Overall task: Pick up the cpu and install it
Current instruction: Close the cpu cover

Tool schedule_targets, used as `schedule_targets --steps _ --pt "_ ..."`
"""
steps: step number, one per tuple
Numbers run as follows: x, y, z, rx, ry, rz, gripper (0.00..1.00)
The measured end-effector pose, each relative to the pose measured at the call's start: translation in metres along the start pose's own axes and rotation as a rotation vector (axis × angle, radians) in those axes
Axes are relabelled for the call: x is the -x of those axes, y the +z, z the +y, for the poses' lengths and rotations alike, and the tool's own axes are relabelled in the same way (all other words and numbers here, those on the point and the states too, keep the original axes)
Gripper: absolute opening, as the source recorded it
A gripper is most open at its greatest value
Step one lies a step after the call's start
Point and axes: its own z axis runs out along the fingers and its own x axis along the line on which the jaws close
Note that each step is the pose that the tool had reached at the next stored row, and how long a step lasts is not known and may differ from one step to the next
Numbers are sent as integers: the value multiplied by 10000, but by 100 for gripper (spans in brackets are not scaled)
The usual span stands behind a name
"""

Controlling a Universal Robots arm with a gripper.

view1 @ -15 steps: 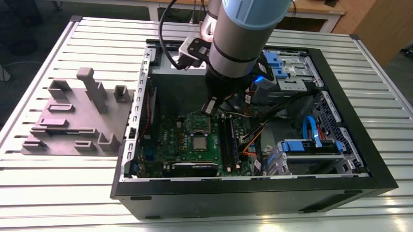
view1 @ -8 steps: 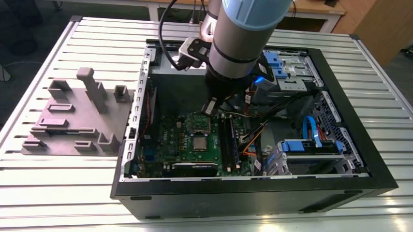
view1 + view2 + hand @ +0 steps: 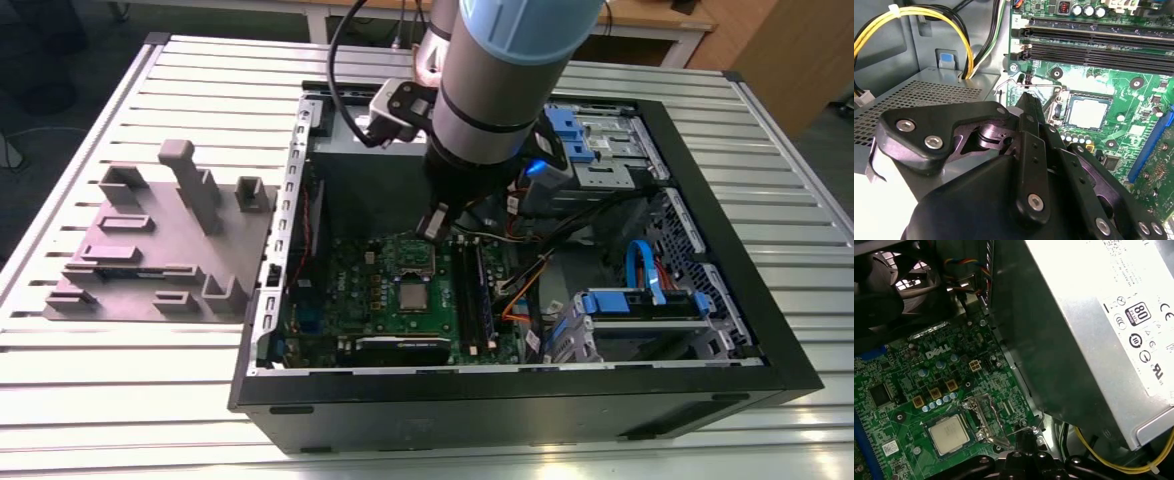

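Jaws (image 3: 1026, 102) hang inside the open computer case (image 3: 747, 330), drawn together to a narrow tip with nothing between them. In the second wrist view the tip sits just over the thin wire lever at the edge of the socket frame (image 3: 1056, 107); whether it touches the lever cannot be told. In the first wrist view the same tip (image 3: 1026, 437) shows just beside the open metal frame (image 3: 985, 415).

The cpu (image 3: 949, 434) lies flat in its socket on the green motherboard (image 3: 904, 375), silvery top up, near the jaws and apart from them. In the exterior view the cpu (image 3: 415, 293) is mid-board, nearer the camera than the jaws (image 3: 435, 222).

Two long black memory slots (image 3: 1094, 42) run alongside the socket. The grey power supply (image 3: 1094, 325) stands just beside the jaws, yellow wires (image 3: 929, 15) arching over its perforated top.

On the exterior view's left, a grey fixture block (image 3: 167, 250) with upright posts rests on the slatted bench (image 3: 134, 400), outside the case. Blue drive brackets (image 3: 641, 300) sit on the exterior view's right.
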Motion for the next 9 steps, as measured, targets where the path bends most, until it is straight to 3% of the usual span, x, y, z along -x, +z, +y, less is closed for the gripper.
schedule_targets --steps 9 --pt "-40 -8 -18 0 -1 -1 10"
